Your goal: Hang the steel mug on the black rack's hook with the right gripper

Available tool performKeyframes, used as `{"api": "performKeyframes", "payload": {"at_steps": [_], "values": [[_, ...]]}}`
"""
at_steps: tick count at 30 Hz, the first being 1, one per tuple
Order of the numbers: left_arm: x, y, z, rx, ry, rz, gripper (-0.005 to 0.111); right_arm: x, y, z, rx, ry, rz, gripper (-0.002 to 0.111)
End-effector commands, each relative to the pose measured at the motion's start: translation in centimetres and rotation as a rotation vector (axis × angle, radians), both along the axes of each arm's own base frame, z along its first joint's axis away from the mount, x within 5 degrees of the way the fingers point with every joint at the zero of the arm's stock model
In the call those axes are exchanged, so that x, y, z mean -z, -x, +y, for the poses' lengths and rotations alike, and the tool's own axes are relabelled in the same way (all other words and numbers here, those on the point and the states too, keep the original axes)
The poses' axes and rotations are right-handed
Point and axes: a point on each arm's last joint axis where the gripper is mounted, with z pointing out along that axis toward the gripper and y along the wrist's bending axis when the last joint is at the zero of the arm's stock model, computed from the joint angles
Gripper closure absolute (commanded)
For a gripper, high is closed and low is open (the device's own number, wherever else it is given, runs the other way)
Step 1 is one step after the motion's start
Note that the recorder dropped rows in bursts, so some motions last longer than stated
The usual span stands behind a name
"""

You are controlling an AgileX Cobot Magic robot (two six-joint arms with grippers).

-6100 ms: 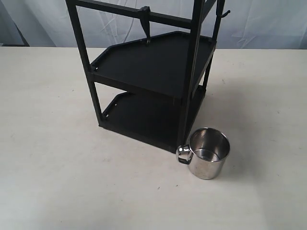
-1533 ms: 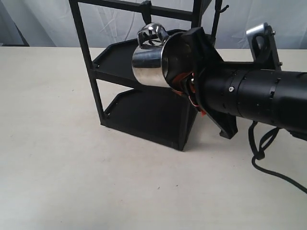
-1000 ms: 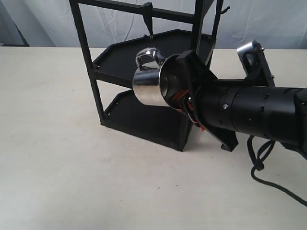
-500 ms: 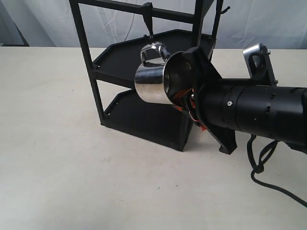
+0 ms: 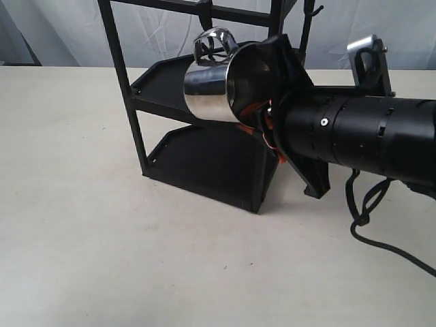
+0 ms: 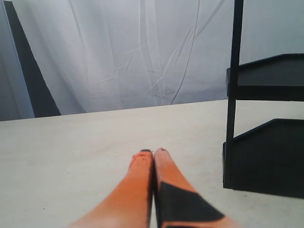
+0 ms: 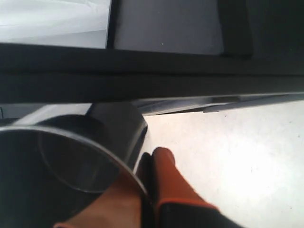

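Sideways, the steel mug (image 5: pixel 208 92) sits clamped at its rim in the right gripper (image 5: pixel 262 126) — left gripper (image 6: pixel 153 153) closed, empty.

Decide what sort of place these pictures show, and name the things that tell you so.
Probably a robot test bench, not a kitchen: a bare pale table, a white cloth backdrop, and only a black rack and a mug held by the right gripper.

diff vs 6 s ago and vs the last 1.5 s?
The steel mug left the table: the right hand now grips its rim and holds it sideways, handle up. After a dip, it rose again, so the handle is up at the hook. The black rack hardly moved. Left hand shut, well above the table.
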Motion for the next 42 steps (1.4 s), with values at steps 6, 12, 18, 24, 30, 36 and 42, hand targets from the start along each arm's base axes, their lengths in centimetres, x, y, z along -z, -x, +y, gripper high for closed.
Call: {"api": "performKeyframes", "payload": {"at_steps": [6, 12, 18, 24, 30, 36, 42], "values": [[-0.1, 0.0, 0.0, 0.005, 0.005, -0.009, 0.105, 0.5, -0.5, 0.5, -0.002, 0.011, 0.017, 0.109], [-0.1, 0.0, 0.0, 0.005, 0.005, -0.009, 0.105, 1.2, -0.7, 0.7, -0.003, 0.025, 0.04, 0.109], [-0.1, 0.0, 0.0, 0.005, 0.005, -0.009, 0.105, 1.2, -0.8, 0.7, 0.0, 0.027, 0.04, 0.109], [-0.1, 0.0, 0.0, 0.005, 0.005, -0.009, 0.105, 1.2, -0.8, 0.7, -0.004, 0.034, 0.033, 0.109], [-0.1, 0.0, 0.0, 0.005, 0.005, -0.009, 0.105, 1.3, -0.8, 0.6, 0.008, 0.04, 0.031, 0.109], [-0.1, 0.0, 0.0, 0.005, 0.005, -0.009, 0.105, 1.5, -0.9, 0.4, 0.015, 0.069, 0.018, 0.109], [-0.1, 0.0, 0.0, 0.005, 0.005, -0.009, 0.105, 2.1, -0.7, 0.1, 0.022, 0.09, 0.03, 0.109]]}}
